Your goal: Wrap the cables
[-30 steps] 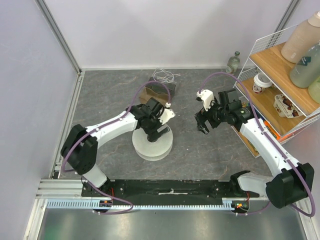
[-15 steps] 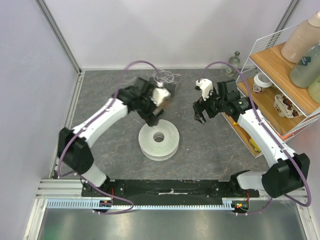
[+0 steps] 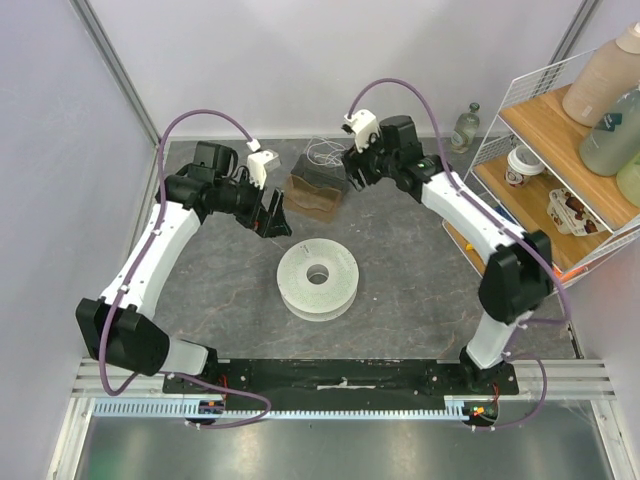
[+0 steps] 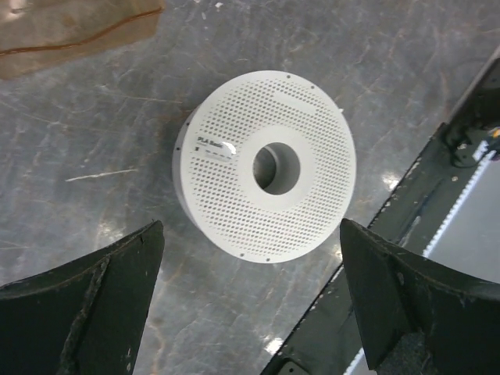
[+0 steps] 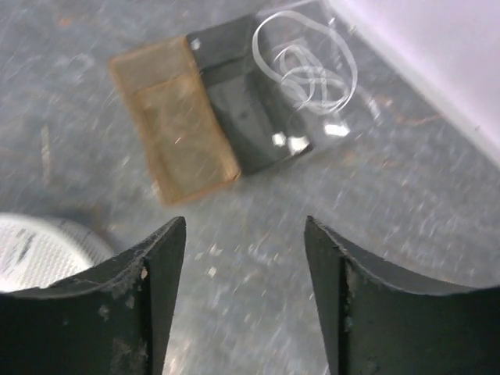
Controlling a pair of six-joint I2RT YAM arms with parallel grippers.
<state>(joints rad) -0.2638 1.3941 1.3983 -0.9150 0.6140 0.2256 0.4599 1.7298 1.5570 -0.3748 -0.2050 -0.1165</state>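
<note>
The cables are thin white loops lying on a dark glossy pouch beside a brown packet; they also show at the back of the table as cables. My right gripper hovers just short of them, open, with only bare table between its fingers; from above the right gripper sits by the pouch's right end. A white perforated spool lies flat mid-table, also seen as the spool. My left gripper is open above and beside it, the left gripper up-left of the spool.
A wire shelf with bottles and jars stands at the right, and a small glass bottle sits in the back corner. The black base rail runs along the near edge. Walls close the left and back sides.
The left gripper rose off the spool and swung back and left. The right gripper swept to the back toward the pouch and cables, and its jaws narrowed a little.
</note>
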